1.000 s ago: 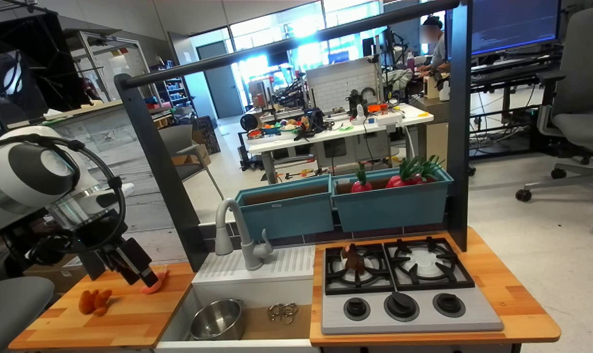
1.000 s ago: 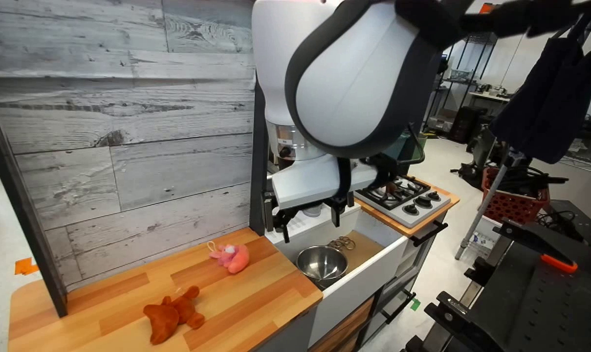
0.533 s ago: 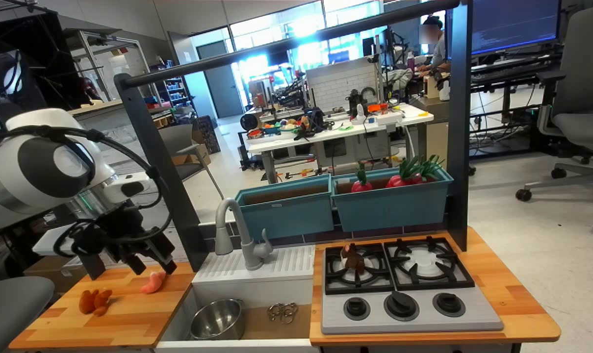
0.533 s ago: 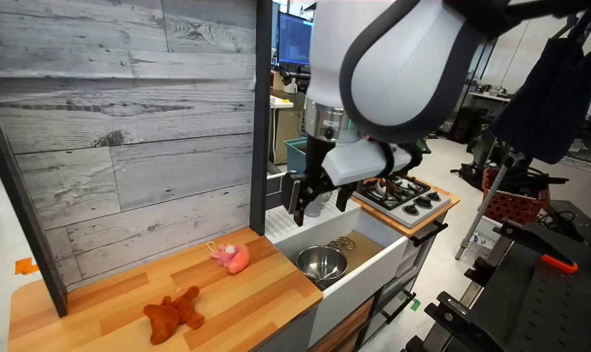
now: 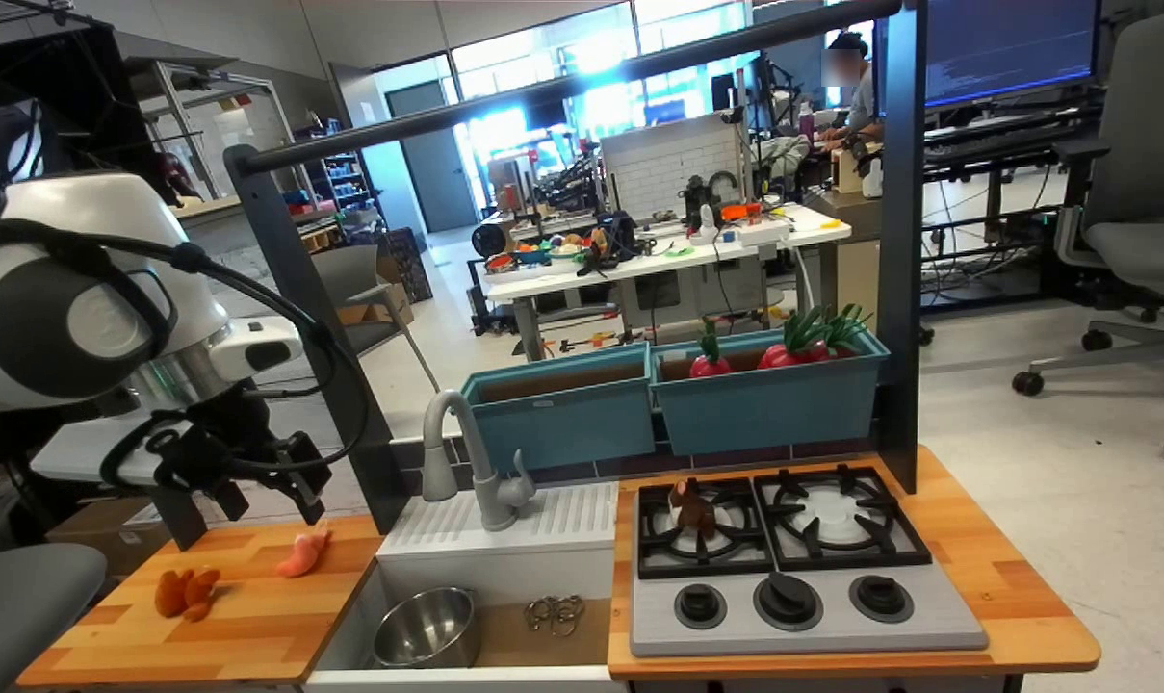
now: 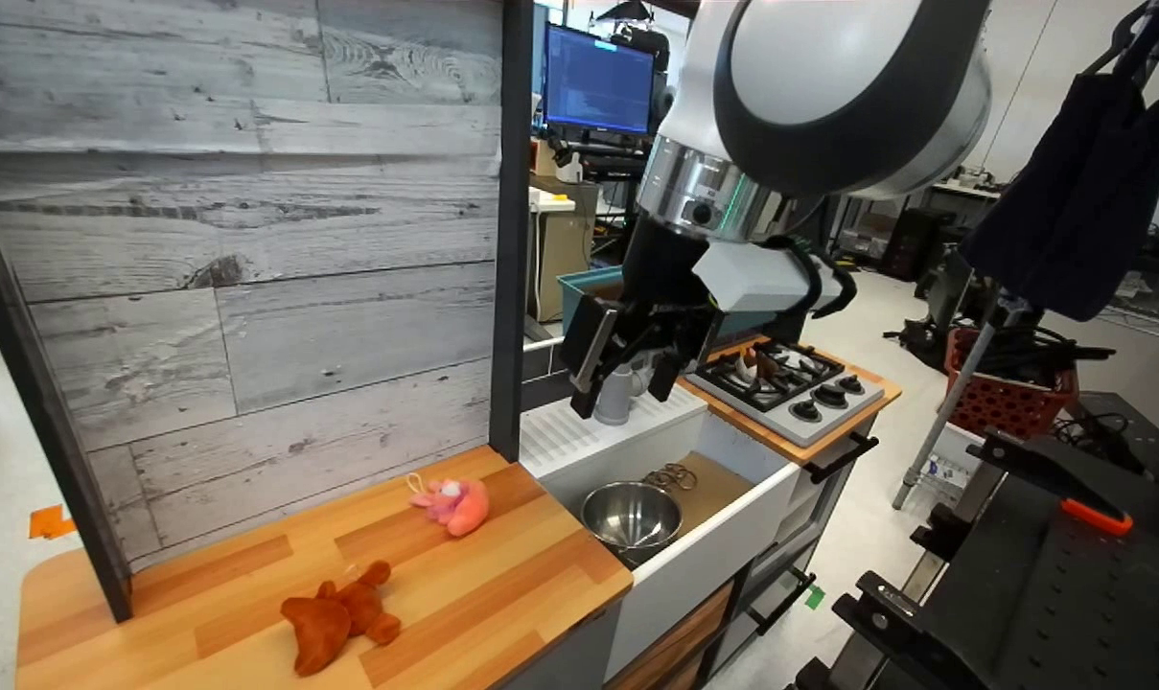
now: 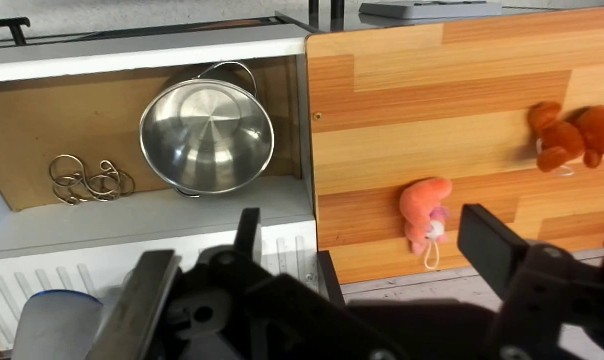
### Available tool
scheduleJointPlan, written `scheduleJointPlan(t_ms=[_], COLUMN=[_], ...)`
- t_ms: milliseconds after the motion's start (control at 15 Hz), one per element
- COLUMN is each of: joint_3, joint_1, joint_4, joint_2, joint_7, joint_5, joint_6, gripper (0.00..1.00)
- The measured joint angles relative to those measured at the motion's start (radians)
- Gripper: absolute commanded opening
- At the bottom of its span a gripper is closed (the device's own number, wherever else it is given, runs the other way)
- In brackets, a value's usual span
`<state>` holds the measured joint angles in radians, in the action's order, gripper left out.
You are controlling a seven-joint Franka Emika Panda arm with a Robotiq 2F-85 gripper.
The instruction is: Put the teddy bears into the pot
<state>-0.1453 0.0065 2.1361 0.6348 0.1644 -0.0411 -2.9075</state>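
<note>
Two small teddy bears lie on the wooden counter left of the sink in an exterior view: a rust-orange one [image 5: 170, 594] and a pink-coral one [image 5: 300, 556]. The same orange bear [image 6: 322, 628] and pink bear [image 6: 467, 510] show in an exterior view. The shiny silver pot [image 5: 429, 630] stands inside the sink and looks empty in the wrist view [image 7: 207, 135]. My gripper [image 5: 271, 502] is open and empty, raised above the counter and sink edge. In the wrist view the pink bear [image 7: 420, 202] appears between the spread fingers [image 7: 361, 225], well below them; the orange bear [image 7: 561, 140] lies at right.
The grey faucet [image 5: 485, 481] stands behind the sink [image 6: 723, 546]. Metal rings [image 7: 89, 180] lie beside the pot. A dark post [image 5: 312, 337] rises at the counter's back corner. A brown plush [image 5: 693, 510] sits on the stove [image 5: 803, 616]. Teal planters [image 5: 562, 419] hang behind.
My gripper has risen, staying open. The bears and the pot have not moved.
</note>
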Motion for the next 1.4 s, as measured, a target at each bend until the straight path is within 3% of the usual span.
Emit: scheduleJointPlan(t_ms=[267,733,1200,1267,1400], joint_3=[0.007,0.094,0.097,0.098,0.101], joint_1=[0.021,0.216,0.236,0.236,0.237], joint_4=[-0.019,-0.273,-0.466,-0.490,-0.535], joint_2=[0.018,0.236,0.437,0.455,0.486], joint_7=[-0.030,-0.002,0.048,0.053,0.061], joint_5=[0.007,0.007,0.051,0.054,0.059], joint_6=[0.035,-0.013,-0.070,-0.070,-0.070], gripper=[1.00,1.00,0.99,0.75,0.74])
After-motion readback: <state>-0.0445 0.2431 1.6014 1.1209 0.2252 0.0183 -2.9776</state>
